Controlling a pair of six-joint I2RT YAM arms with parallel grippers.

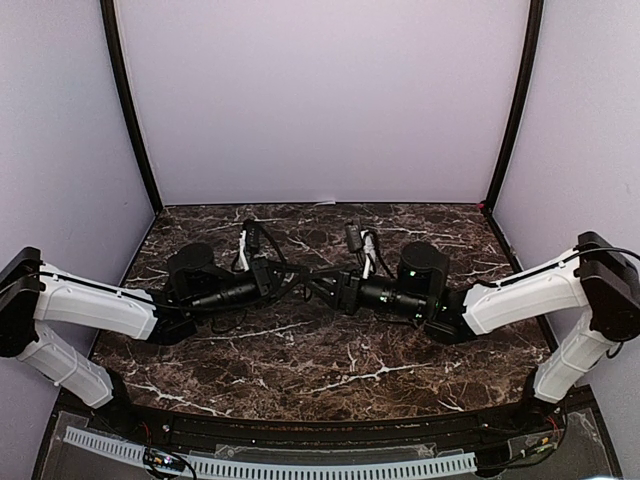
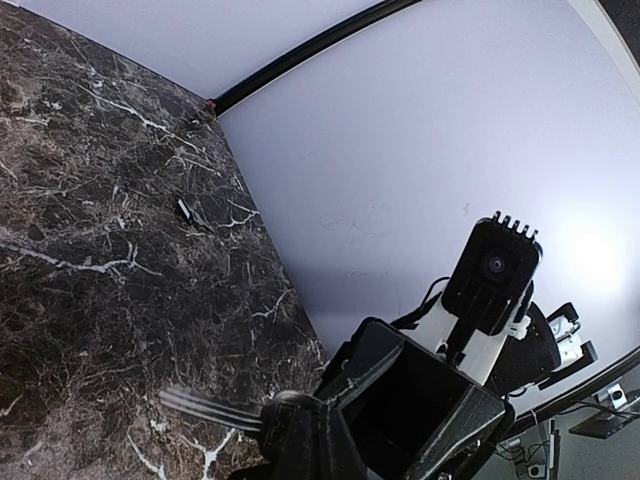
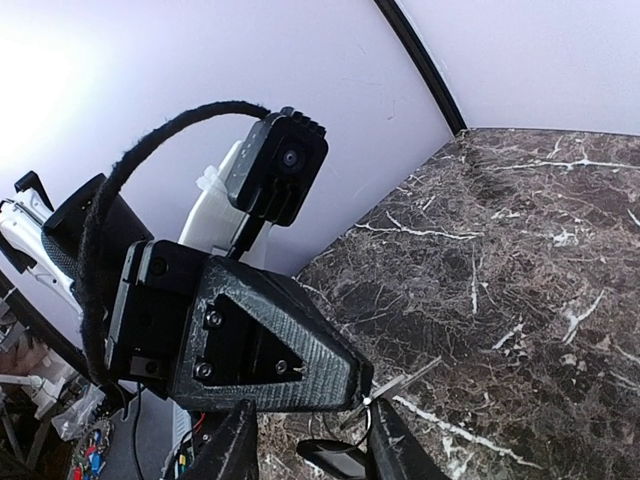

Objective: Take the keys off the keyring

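Note:
My two grippers meet above the middle of the marble table. My left gripper [image 1: 293,284] is shut on a key; its silvery blade [image 2: 205,404] sticks out past the left gripper's tip [image 2: 290,428], blurred. In the right wrist view the same blade [image 3: 405,382] pokes out beside the right finger. A thin wire keyring [image 3: 366,432] hangs below it with a dark key head [image 3: 335,461]. My right gripper [image 3: 310,455] is open, its fingers either side of that head; it also shows in the top view [image 1: 335,290]. A tiny dark key [image 2: 185,210] lies loose on the table near the back wall.
The dark marble table [image 1: 330,350] is boxed in by pale lilac walls [image 1: 320,100] with black corner posts. The right arm's camera and cables [image 2: 492,270] hang close in front of the left wrist; the left arm's looped black cable [image 3: 110,240] rises beside the right wrist.

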